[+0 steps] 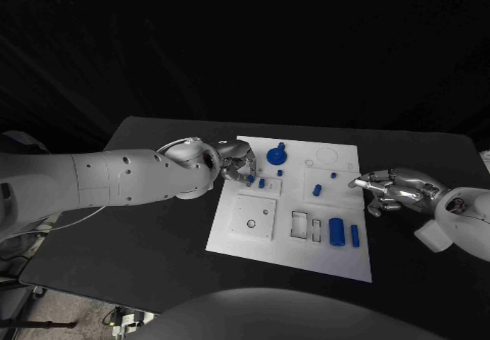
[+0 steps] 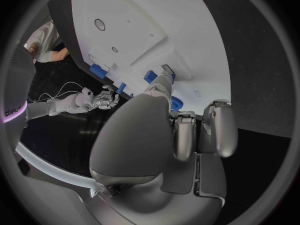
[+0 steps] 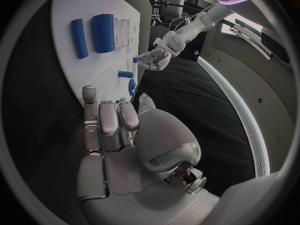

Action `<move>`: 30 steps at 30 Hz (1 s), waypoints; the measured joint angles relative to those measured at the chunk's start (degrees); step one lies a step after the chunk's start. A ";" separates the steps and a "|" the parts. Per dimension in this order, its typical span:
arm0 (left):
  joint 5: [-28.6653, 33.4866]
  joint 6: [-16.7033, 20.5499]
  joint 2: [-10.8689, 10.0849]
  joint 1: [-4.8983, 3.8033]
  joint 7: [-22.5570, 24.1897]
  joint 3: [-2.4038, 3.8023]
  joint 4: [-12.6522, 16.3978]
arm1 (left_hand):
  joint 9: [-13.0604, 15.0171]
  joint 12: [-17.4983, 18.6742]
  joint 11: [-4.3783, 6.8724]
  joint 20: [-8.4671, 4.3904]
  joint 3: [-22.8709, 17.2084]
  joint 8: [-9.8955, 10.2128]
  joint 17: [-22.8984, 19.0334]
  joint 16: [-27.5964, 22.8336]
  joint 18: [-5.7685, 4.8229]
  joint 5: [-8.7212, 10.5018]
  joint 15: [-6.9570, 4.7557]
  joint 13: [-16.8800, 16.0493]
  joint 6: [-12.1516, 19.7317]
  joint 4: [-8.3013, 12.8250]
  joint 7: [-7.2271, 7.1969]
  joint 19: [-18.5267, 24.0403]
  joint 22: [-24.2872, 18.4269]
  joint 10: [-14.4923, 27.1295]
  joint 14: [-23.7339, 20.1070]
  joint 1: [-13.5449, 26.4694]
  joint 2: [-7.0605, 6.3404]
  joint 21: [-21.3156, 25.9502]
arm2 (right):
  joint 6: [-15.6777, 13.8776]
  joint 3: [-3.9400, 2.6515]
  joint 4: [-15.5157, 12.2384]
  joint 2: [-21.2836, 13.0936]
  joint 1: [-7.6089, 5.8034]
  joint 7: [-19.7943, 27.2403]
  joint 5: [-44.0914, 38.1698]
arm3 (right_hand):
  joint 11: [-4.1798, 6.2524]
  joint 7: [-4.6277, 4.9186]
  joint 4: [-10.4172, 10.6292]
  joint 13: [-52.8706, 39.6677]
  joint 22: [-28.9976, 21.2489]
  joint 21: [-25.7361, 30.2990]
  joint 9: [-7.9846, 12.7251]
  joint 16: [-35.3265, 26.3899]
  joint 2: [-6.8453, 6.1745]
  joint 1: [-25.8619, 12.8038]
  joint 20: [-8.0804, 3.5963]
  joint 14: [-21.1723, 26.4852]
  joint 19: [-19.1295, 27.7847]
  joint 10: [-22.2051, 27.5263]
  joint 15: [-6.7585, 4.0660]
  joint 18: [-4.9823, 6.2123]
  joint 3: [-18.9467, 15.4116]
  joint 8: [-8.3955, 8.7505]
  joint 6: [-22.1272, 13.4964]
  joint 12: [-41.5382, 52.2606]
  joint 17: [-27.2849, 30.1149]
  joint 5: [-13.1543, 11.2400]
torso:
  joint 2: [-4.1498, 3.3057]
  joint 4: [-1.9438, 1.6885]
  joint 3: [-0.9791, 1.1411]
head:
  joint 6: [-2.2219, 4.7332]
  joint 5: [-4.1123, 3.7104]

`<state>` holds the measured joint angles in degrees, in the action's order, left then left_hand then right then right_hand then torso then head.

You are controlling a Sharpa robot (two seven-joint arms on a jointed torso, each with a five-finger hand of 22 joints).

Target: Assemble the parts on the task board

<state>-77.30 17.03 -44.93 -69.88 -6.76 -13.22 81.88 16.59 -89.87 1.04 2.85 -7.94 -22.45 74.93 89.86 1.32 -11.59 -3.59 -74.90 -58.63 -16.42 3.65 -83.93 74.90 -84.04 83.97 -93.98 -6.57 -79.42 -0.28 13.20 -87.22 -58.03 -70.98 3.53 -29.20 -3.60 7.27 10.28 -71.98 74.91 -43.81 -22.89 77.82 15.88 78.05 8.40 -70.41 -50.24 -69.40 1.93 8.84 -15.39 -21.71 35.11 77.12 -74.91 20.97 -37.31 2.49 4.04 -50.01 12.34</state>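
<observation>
The white task board (image 1: 296, 241) lies mid-table. My left hand (image 1: 235, 160) hovers over its far left corner, fingers curled down beside two small blue pegs (image 1: 255, 181). In the left wrist view one fingertip (image 2: 164, 73) reaches a small blue peg (image 2: 150, 76); whether it grips the peg is unclear. A blue round knobbed part (image 1: 277, 154) stands just right of that hand. My right hand (image 1: 396, 189) sits at the board's right edge, fingers loosely bent and holding nothing. A thick blue cylinder (image 1: 336, 229) and a thin one (image 1: 355, 235) lie near the board's front right.
More small blue pegs (image 1: 318, 189) stand mid-board. A raised square plate with a round hole (image 1: 251, 216) and two rectangular slots (image 1: 299, 224) lie along the board's front. Black tabletop (image 1: 143, 241) surrounds the board, and the table's right edge is close behind my right hand.
</observation>
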 measured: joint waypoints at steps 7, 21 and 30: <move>-0.02 -0.29 0.13 0.31 -0.04 -0.02 -0.10 | -0.57 0.67 0.00 0.00 -0.31 1.35 -0.01 0.00 0.00 0.00 0.00 0.00 1.33 -0.01 0.11 0.00 0.00 0.00 0.00 0.23 -0.23 0.00 | 0.00 0.00 -0.02 -0.04 0.01 0.00 0.00 | 0.00 0.00 0.00 0.00 0.00 0.00 0.00 0.00 0.00 0.00 0.00 0.00 0.00 0.00 0.00 0.00 0.00 0.00 0.00 0.00 0.00 0.00 | -0.01 -0.01 -0.01 | 0.00 0.04; -0.04 -0.70 0.06 0.39 -0.08 -0.03 -0.05 | -2.55 2.16 0.00 0.00 -0.62 5.42 -0.01 0.00 0.62 0.29 0.00 -0.01 4.30 -0.01 0.01 0.00 0.00 0.00 0.00 0.77 -1.22 0.34 | 0.00 0.00 -0.03 -0.06 0.06 0.01 0.00 | 0.00 0.00 0.00 -0.01 -0.01 0.00 -0.01 0.00 0.00 0.00 0.00 0.00 0.00 0.00 0.00 0.00 0.00 0.00 0.00 0.00 0.01 0.00 | 0.02 0.01 -0.01 | 0.00 0.09; -0.04 -0.87 0.01 0.40 -0.15 -0.03 -0.04 | -3.10 2.21 0.00 0.00 -0.62 6.32 -0.02 0.00 0.62 0.63 0.00 -0.01 5.02 -0.01 -0.30 0.00 0.00 0.00 0.00 0.98 -1.44 0.33 | 0.00 0.00 -0.01 -0.06 0.14 0.03 0.00 | 0.00 0.00 0.00 -0.01 0.04 0.00 -0.01 0.00 0.00 0.00 0.00 0.00 0.00 0.00 0.00 0.00 0.00 0.00 0.00 0.00 0.01 0.00 | 0.02 0.01 0.01 | 0.00 0.11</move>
<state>-77.34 16.16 -44.92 -69.48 -6.91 -13.25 81.84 13.50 -87.66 1.04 2.85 -8.57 -16.13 74.92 89.86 1.94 -10.96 -3.59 -74.91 -53.61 -16.42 3.35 -83.93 74.90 -84.04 83.98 -93.00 -8.01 -79.09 -0.28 13.20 -87.22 -58.09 -70.84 3.56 -29.19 -3.60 7.27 10.28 -71.99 74.95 -43.81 -22.89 77.82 15.88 78.05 8.40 -70.41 -50.24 -69.40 1.93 8.84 -15.39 -21.71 35.10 77.11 -74.90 20.97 -37.29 2.50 4.04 -50.01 12.45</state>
